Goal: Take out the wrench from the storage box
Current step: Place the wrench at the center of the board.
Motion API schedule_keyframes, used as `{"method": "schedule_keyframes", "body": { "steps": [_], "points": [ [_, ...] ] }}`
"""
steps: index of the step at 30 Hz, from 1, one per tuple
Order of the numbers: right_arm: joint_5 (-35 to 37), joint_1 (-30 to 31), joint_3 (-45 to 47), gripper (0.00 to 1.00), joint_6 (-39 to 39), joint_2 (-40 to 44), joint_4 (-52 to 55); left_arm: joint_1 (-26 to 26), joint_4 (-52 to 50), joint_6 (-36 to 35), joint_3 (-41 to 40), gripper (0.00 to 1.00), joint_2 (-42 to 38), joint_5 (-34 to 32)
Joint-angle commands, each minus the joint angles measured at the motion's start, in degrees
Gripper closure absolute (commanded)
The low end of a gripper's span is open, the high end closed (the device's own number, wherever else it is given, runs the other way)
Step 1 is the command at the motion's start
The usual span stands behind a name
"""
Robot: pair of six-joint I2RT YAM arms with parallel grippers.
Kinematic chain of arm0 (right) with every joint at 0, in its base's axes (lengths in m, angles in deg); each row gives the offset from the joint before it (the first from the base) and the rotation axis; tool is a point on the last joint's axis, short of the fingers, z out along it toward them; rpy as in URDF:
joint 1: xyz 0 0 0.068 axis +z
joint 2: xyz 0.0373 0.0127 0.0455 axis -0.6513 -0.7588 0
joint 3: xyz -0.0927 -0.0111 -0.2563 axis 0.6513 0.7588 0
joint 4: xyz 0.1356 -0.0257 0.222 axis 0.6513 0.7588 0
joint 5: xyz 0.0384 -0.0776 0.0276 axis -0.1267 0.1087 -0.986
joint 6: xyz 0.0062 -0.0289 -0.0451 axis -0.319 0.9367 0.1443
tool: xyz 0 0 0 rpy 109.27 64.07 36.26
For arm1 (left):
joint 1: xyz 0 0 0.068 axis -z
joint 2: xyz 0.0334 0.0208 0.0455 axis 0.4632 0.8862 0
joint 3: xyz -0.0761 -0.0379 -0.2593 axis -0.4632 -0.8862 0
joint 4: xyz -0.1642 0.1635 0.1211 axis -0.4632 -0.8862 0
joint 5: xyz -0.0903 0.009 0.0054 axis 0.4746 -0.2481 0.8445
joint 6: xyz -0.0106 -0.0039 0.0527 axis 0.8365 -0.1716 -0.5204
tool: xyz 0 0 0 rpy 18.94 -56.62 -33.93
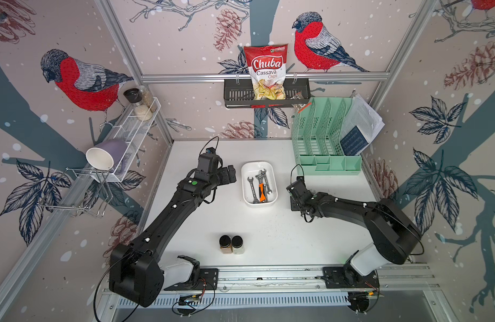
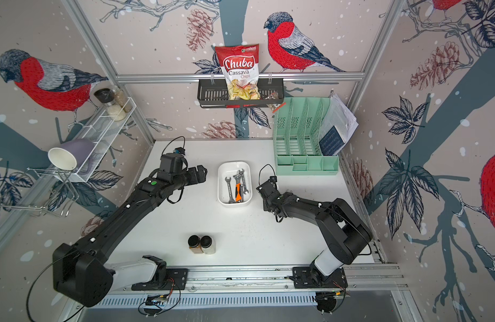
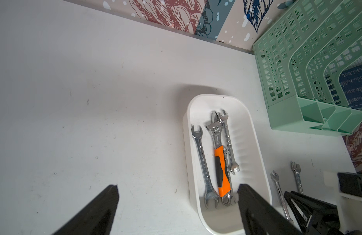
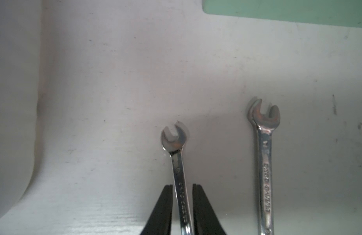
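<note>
Small wrench [image 4: 179, 173] flat on the table [image 4: 94, 101], out of the storage box [image 3: 247, 152] and just beside it, between the slightly parted, unclenched fingers of the right gripper [image 4: 182, 186]; second wrench [image 4: 264, 162] alongside; orange-handled wrench [image 3: 222, 168] and others inside the box; left gripper [image 3: 177, 193] spread wide, empty, near the box

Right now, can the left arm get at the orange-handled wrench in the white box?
Probably yes. The left gripper is open, close beside the storage box, and the orange-handled wrench lies on top, uncovered. The right gripper sits off the box's far side.
</note>
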State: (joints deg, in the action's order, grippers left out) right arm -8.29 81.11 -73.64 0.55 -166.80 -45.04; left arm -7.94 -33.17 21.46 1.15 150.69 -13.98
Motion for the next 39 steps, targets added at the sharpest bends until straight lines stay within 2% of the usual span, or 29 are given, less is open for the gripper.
{"method": "schedule_keyframes", "body": {
  "steps": [1, 8, 13, 19, 27, 39],
  "points": [
    [-3.01, -0.76, 0.06, 0.65, -2.21, 0.01, 0.65, 0.05, 0.73, -0.58, 0.06, 0.05, -0.55, 1.07],
    [-5.39, -1.18, 1.07, 0.59, -3.54, -2.62, -2.18, 0.05, 0.80, -0.71, -0.03, 0.05, -0.64, 1.15],
    [-5.25, -2.21, 2.22, 0.68, -4.95, -3.22, -3.08, 0.03, 0.68, -0.76, -0.06, 0.05, -0.64, 0.63],
    [-2.70, -2.51, 1.77, 0.80, -6.38, -3.51, 0.75, 0.03, 0.64, -0.82, 0.05, 0.05, -0.43, 0.27],
    [-0.83, -3.01, 3.67, 0.83, -6.12, -0.74, 2.23, 0.06, 0.54, -1.04, 0.15, 0.05, -0.40, -0.08],
    [-0.53, -4.61, 3.51, 0.81, -3.65, -0.60, 2.26, 0.04, 0.40, -0.96, 0.07, 0.05, -0.74, -0.87]
  ]
}}
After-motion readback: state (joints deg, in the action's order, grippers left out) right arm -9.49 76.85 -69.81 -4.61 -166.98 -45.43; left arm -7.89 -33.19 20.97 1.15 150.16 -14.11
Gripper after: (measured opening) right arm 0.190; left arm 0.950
